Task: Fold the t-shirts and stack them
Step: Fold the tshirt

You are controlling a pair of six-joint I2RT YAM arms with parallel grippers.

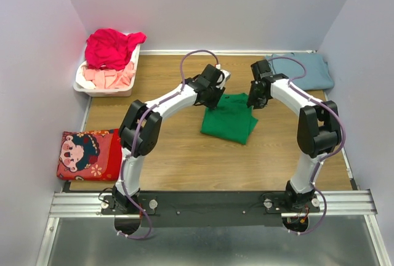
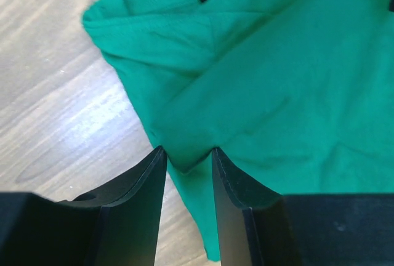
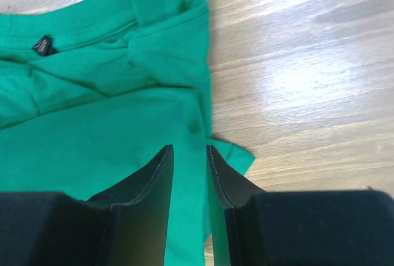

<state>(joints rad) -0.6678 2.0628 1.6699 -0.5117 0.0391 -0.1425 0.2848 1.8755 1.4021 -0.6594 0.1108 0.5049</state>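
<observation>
now you have both pincers part open above the green t-shirt (image 1: pixel 229 120): left pincer (image 2: pixel 188 162) is over its left fold, right pincer (image 3: pixel 189 155) over its right edge, on the tabletop (image 1: pixel 178 155).

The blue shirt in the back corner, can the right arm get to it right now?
Probably yes: the right gripper is free above the green t-shirt's edge. The blue-grey t-shirt lies close behind that arm with nothing between.

A white plastic basket (image 1: pixel 83 85) sits at the far left corner of the wooden worktop (image 1: pixel 184 161). Nearer, at the left edge, lies a red cushion (image 1: pixel 89 154) printed with a cartoon face. Grey walls (image 1: pixel 215 7) enclose three sides; a metal rail (image 1: pixel 209 203) runs along the near edge.
</observation>
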